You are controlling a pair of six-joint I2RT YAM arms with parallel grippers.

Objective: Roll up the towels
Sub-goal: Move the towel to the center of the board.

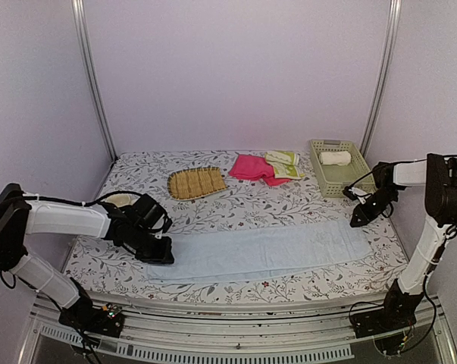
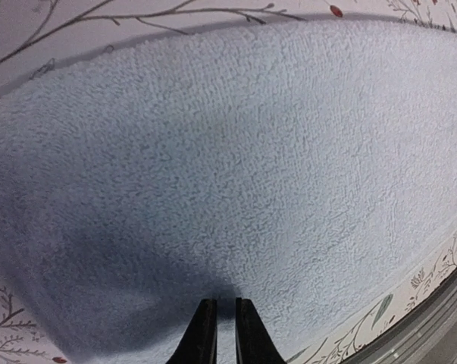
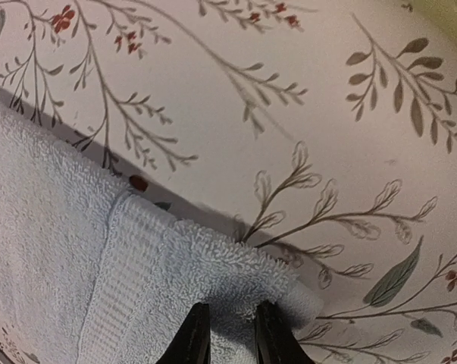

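On the floral surface a long light-blue terry towel lies unrolled; left gripper and right gripper, nearly closed at its ends, hold unclear.

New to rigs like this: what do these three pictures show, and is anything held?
A robot's left arm and right arm stand at the near edge of a patterned table. The wide picture looks down from above and behind them; the other two come from a camera on each wrist, showing that claw's fingers. A long light blue towel lies flat across it. The left claw is at its left end, the right claw at its right end; whether either pinches it I cannot tell. Behind lie a woven mat, a pink towel, a yellow-green towel and a basket holding a rolled white towel.
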